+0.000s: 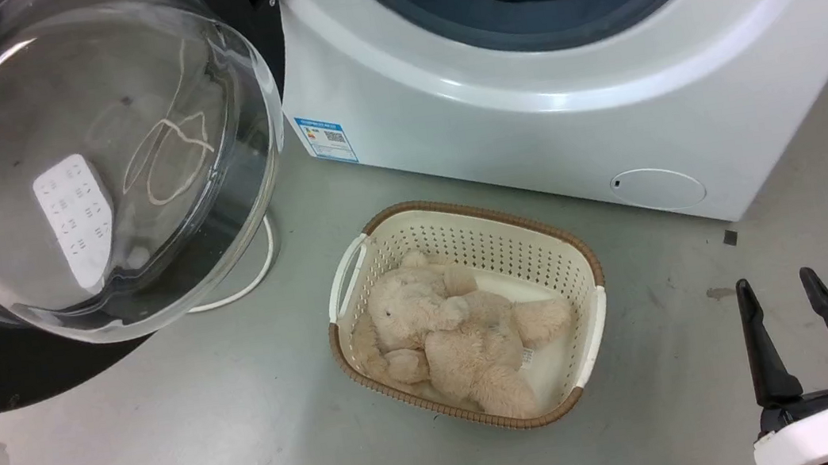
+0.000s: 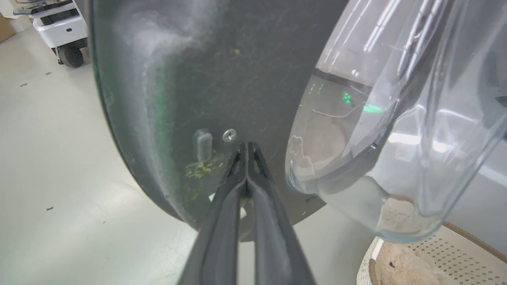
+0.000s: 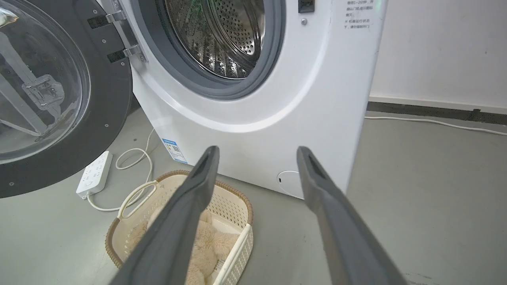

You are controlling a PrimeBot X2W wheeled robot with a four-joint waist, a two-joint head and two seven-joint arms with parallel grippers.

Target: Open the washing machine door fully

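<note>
- Door position: large round washing machine door (image 1: 85, 164) with wide glossy black rim and bulging clear glass bowl, swung wide open on metal hinges (image 3: 126, 51) at the left side of the big white front-loading washing machine (image 1: 527, 121). Stands clear of the opening, inner face and bowl turned to the room.
- Machine opening: fully exposed, showing grey rubber ring (image 3: 273, 59) and perforated steel drum (image 3: 222, 35). Carries a small blue-white sticker (image 1: 326, 138) low on the front, at the corner nearest the door.
- Left gripper (image 2: 246, 147): two long dark fingers pressed together, nothing between them. Points at the inner black rim of the door, tips just below a small silver screw (image 2: 229, 135) and just beside the glass bowl. Contact with the rim: cannot tell.
- Right gripper (image 1: 776, 281): fingers spread wide, holding nothing. Hangs above the grey floor (image 1: 209, 435) at the lower right of the head view, well apart from the door, in front of the machine's right half.
- Cream perforated plastic basket (image 1: 460, 214) with brown woven rim: set on the floor just in front of the machine, between the door and the right gripper. Holds a beige plush bear (image 1: 443, 333).
- White power strip (image 3: 95, 174) with white cable (image 3: 138, 158): lies on the floor below the open door, near the basket.
</note>
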